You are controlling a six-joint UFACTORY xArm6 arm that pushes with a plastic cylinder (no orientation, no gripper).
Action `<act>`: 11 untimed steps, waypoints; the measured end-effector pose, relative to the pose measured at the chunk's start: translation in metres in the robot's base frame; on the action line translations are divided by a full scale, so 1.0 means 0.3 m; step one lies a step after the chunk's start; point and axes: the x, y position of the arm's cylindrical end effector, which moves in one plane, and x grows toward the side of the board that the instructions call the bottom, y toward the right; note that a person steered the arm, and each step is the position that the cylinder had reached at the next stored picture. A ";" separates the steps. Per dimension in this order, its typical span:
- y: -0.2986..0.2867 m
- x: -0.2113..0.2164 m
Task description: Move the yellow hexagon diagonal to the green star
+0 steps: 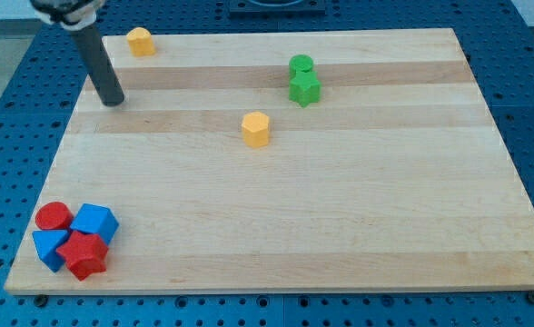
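Note:
A yellow hexagon (256, 129) sits near the middle of the wooden board, below and to the left of the green star (304, 88). A green cylinder (301, 64) touches the star's top side. My tip (113, 101) rests on the board at the view's upper left, far to the left of the hexagon. A second yellow block (140, 41) lies near the top edge, above and to the right of my tip.
A cluster at the view's bottom left holds a red cylinder (54, 216), a blue cube (95, 222), a blue triangular block (48, 247) and a red star-like block (85, 255). The board (358, 209) lies on a blue perforated table.

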 end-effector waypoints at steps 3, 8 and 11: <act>0.429 0.368; 0.793 0.204; 0.868 0.187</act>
